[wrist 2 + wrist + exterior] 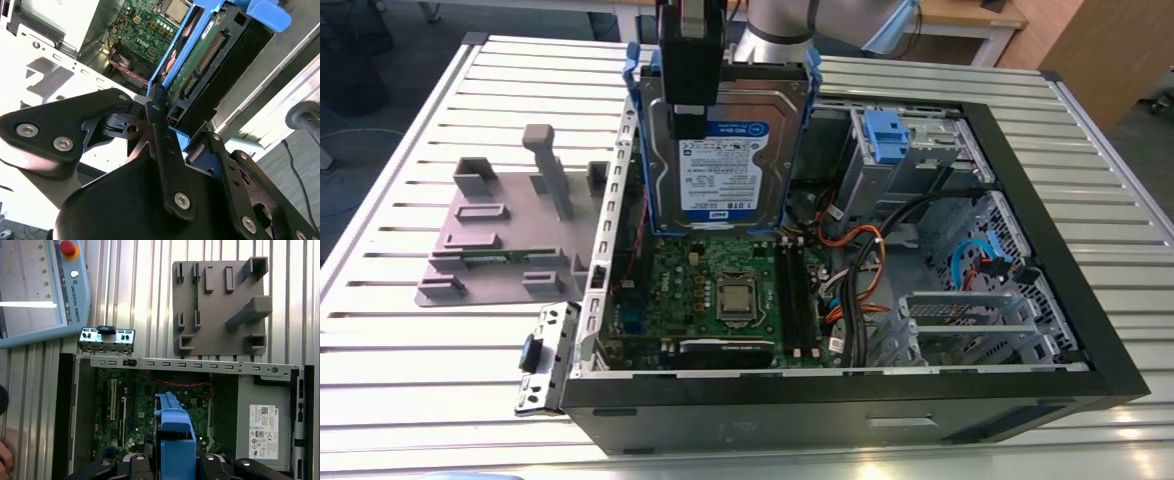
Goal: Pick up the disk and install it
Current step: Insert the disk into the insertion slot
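While my gripper [690, 85] clamped the disk [718, 150] upright above the open computer case [1067, 290] in the exterior view's upper centre, label facing out, second wrist view showed its connector edge, first wrist view showed the grey fixture plate [220, 315], teach pendant [45, 290] upper left.

the disk [720, 150] is silver-grey metal with a white and blue label, framed by a blue bracket [635, 110]; in the second wrist view its underside shows green board [200, 57] and black casing. the gripper [690, 70] is black, with silver screws in the second wrist view. the computer case [1067, 260] is black-rimmed, its motherboard [720, 290] green, with orange, black and blue cables [854, 245]. the fixture plate [500, 235] is plain grey. the table [427, 360] is white, ribbed in parallel lines. the pendant [40, 295] is pale blue-grey with a red button.
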{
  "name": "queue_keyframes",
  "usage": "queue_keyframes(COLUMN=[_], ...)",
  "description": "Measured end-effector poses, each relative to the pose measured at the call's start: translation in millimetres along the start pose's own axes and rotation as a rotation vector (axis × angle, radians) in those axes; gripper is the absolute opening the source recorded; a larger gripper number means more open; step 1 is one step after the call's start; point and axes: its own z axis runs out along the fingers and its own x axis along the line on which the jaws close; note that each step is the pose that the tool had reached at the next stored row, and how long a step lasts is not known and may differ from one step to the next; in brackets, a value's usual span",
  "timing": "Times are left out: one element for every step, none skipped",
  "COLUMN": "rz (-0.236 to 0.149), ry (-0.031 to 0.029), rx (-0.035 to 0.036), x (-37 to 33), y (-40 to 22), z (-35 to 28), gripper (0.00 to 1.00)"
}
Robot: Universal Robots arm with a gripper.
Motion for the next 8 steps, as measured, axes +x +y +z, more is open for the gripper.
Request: queue_keyframes(rz=[0.0, 0.0, 0.0, 0.0, 0.0, 0.0, 0.0, 0.0], ry=[0.0, 0.0001, 0.0002, 0.0002, 0.0002, 0.0003, 0.0003, 0.0004], rx=[0.0, 0.0, 0.0, 0.0, 0.0, 0.0, 0.0, 0.0], x=[0.3, 0.7, 1.0, 1.4, 1.7, 2.0, 2.4, 2.8], y=[0.0, 0.0, 0.0, 0.0, 0.0, 0.0, 0.1, 0.0], z=[0.0, 0.0, 0.0, 0.1, 0.1, 0.1, 0.2, 0.1], gripper=[0.37, 0.37, 0.37, 0.37, 0.37, 0.37, 0.37, 0.37])
